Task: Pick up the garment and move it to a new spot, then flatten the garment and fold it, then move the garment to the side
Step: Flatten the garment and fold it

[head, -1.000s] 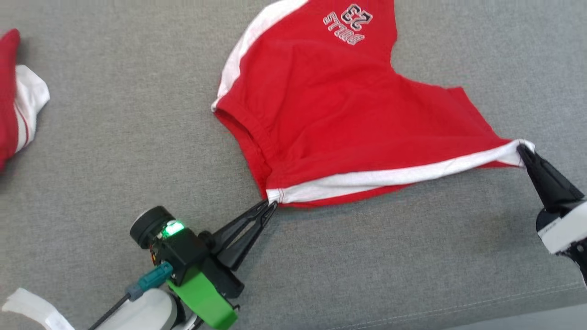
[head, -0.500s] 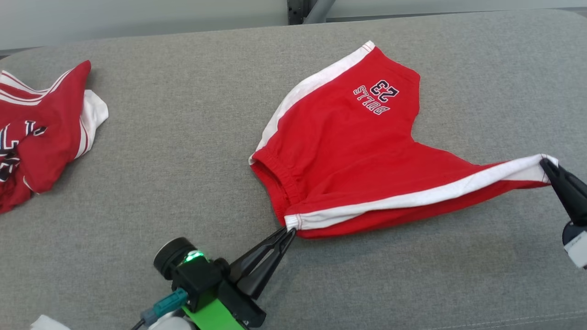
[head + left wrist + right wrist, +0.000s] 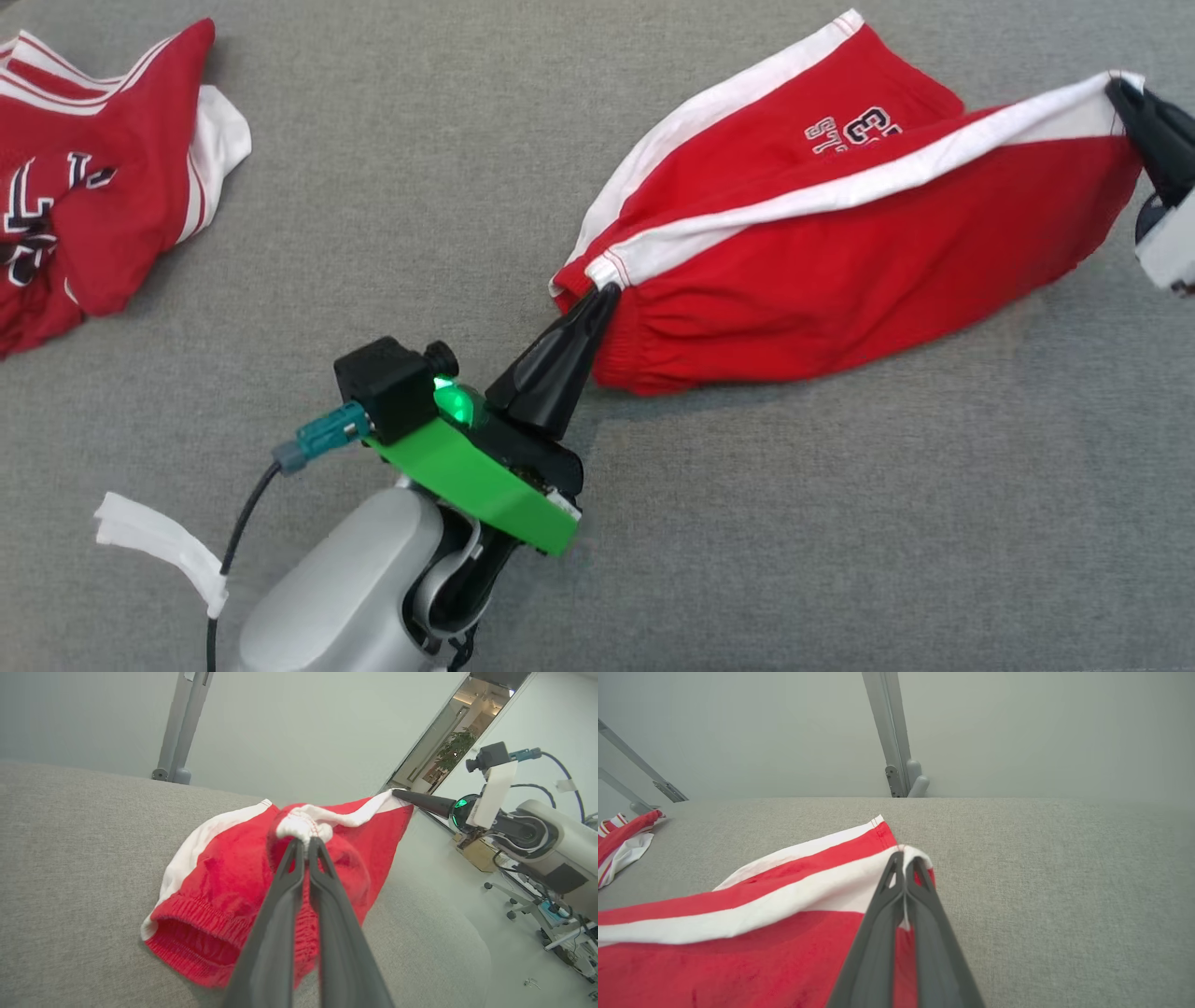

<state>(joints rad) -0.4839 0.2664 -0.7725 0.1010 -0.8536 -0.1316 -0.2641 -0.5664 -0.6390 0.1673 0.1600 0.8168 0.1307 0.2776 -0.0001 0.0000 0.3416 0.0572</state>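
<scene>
You have a grey woven surface (image 3: 373,187) under everything, and behind it, in the right wrist view, a pale wall (image 3: 1041,728) with a grey post (image 3: 896,742). The garment (image 3: 840,252), red shorts with white side stripes, sits in the upper right of the head view, stretched between your two grippers; one white stripe runs tight from one gripper to the other and crosses over the printed letters (image 3: 845,131), so you can read only part of them; the far leg lies flat on the surface, and the elastic waist opens toward the left wrist camera. Your left gripper (image 3: 602,291) is near the middle of the head view; its jaws are pressed together on the white corner at the waistband, and the cloth is bunched at the tips. Your right gripper (image 3: 1120,89) is at the upper right edge of the frame; its jaws are pressed together on the white corner of the leg hem. A second red and white garment (image 3: 84,205) lies crumpled in the upper left, well apart from the shorts; a white strip (image 3: 159,546) is in the lower left, beside the cable of the left arm.
</scene>
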